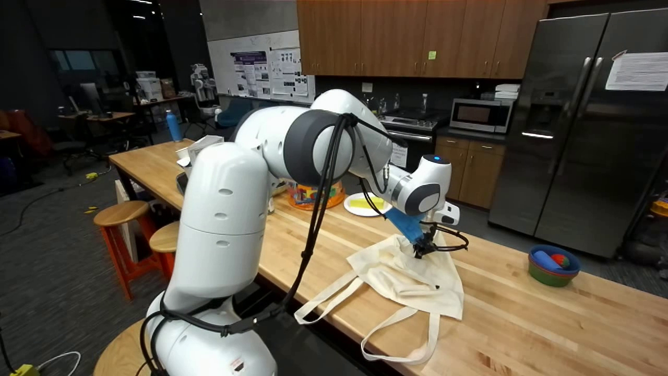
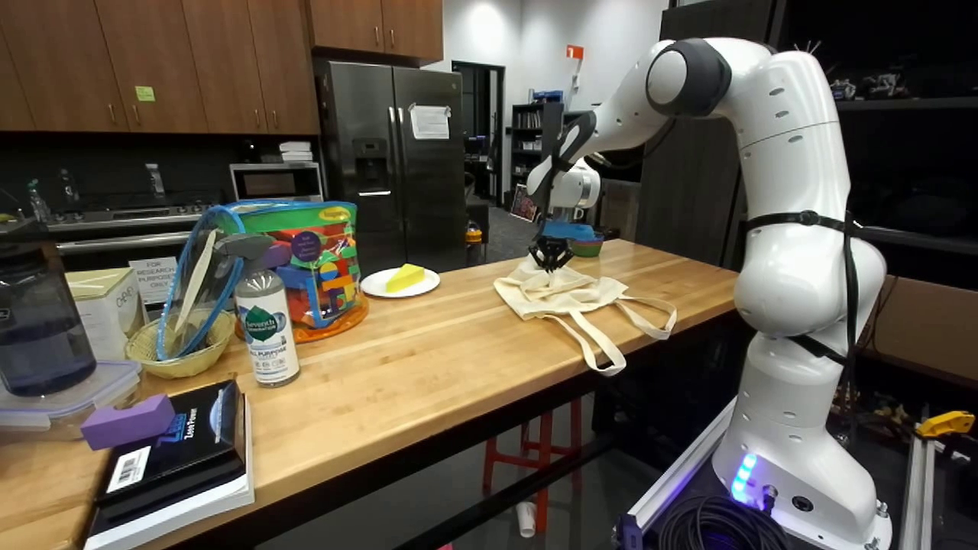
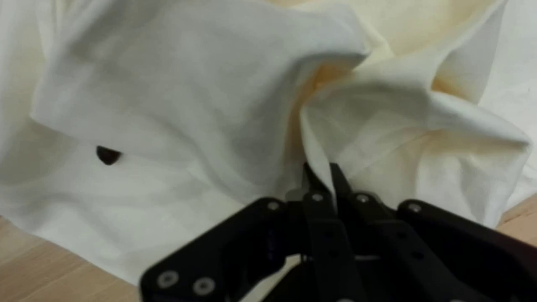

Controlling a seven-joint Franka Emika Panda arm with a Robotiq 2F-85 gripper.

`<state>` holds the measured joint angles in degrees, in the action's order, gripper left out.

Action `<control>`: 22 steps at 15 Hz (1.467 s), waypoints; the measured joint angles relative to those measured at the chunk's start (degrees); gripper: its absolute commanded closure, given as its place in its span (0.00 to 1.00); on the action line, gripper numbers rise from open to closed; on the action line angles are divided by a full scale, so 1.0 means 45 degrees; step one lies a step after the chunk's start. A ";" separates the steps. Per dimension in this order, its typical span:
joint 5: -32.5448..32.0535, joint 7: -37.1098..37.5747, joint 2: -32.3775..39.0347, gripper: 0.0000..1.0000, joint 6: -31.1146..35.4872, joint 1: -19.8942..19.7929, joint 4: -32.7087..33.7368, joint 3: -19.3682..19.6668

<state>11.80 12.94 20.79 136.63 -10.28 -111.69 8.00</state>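
A cream cloth tote bag (image 1: 428, 292) lies crumpled on the wooden table. It also shows in an exterior view (image 2: 535, 299), with its two straps stretched to the table's edge. My gripper (image 1: 419, 254) points down onto the bag; it shows in an exterior view (image 2: 552, 264) too. In the wrist view my black gripper (image 3: 322, 173) is shut on a narrow raised fold of the bag (image 3: 176, 84), which runs up between the fingertips. The cloth is wrinkled around the fingers. A small dark spot (image 3: 108, 155) shows on the cloth. Most of the bag rests on the table.
Stacked bowls (image 1: 553, 274) with a blue and a red item inside stand beyond the bag. A white plate (image 2: 376, 289) holds a yellow wedge (image 2: 405, 277). A bag of toy blocks (image 2: 325, 267), a spray bottle (image 2: 267, 336), a basket (image 2: 183, 359) and a book (image 2: 176, 458) stand farther along the table.
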 measured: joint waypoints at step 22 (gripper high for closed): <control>-0.0086 0.0310 -0.0027 1.00 0.0981 0.0142 0.0219 0.0320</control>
<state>11.42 14.34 20.67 141.05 -9.64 -110.70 9.44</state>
